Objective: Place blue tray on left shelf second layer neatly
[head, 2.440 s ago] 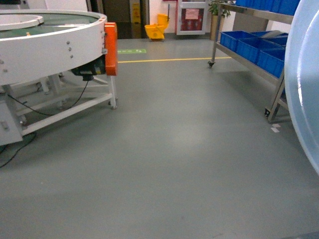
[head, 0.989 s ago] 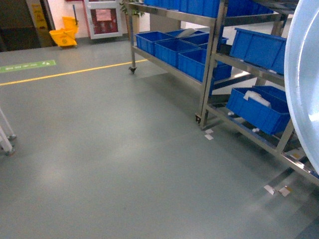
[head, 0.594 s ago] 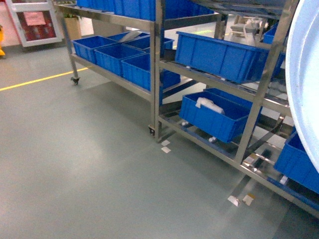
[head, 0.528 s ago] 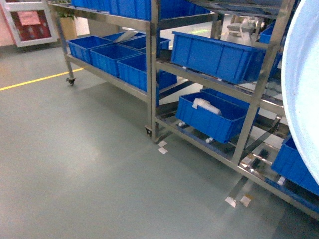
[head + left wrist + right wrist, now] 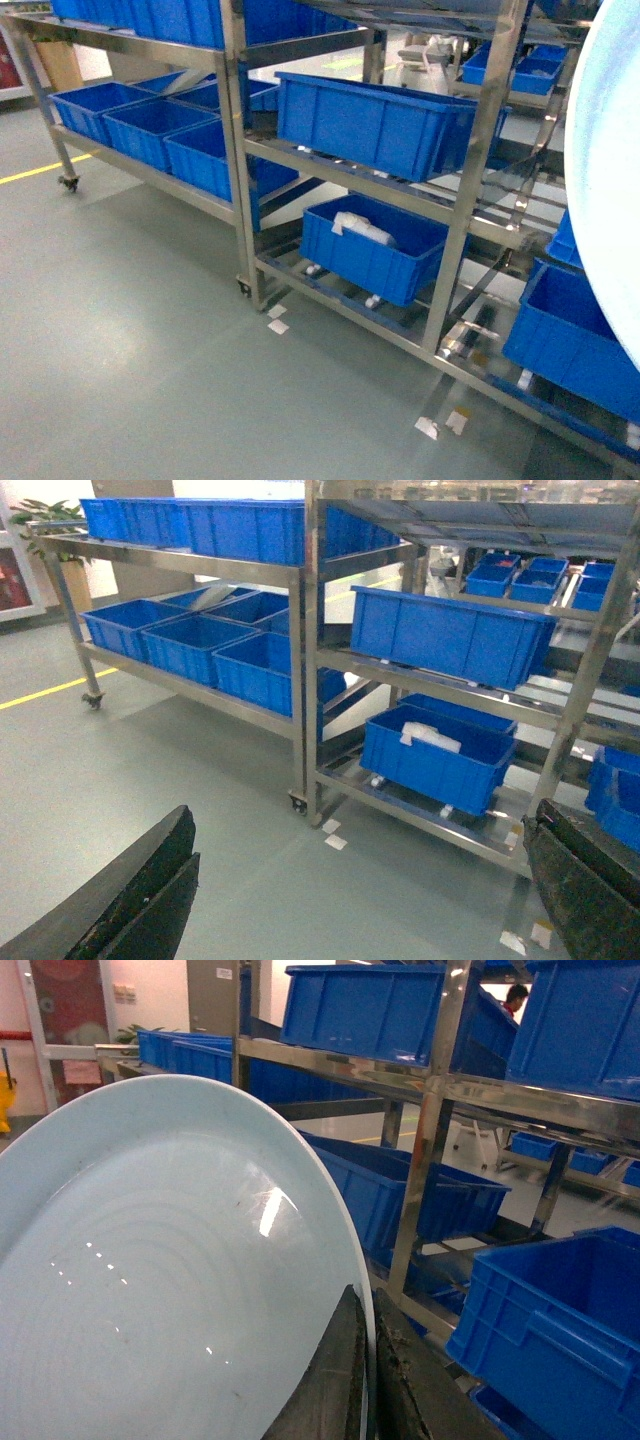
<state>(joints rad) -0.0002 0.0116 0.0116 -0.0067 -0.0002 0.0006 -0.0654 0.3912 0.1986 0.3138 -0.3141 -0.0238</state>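
The blue tray (image 5: 612, 170) is a pale round dish held on edge at the right border of the head view. In the right wrist view the blue tray (image 5: 170, 1290) fills the left half, and my right gripper (image 5: 365, 1300) is shut on its rim. My left gripper (image 5: 362, 820) is open with nothing in it, and floor and part of a steel rack show between its dark fingers (image 5: 150, 880). The left shelf (image 5: 236, 150) is a shiny steel rack. Both its lower tier (image 5: 150, 175) and upper tier (image 5: 120, 38) carry dark-blue crates. I cannot tell which tier is the second layer.
A second steel rack (image 5: 470, 190) stands right of it, holding a large blue crate (image 5: 375, 115) at mid height and another crate (image 5: 375, 245) with white items low down. More crates (image 5: 560, 1310) sit close to the tray. Grey floor (image 5: 120, 350) lies to the left.
The head view has swung from a white conveyor and bare floor onto the racks, which have moved left and grown nearer. The tray has stayed at the right edge.
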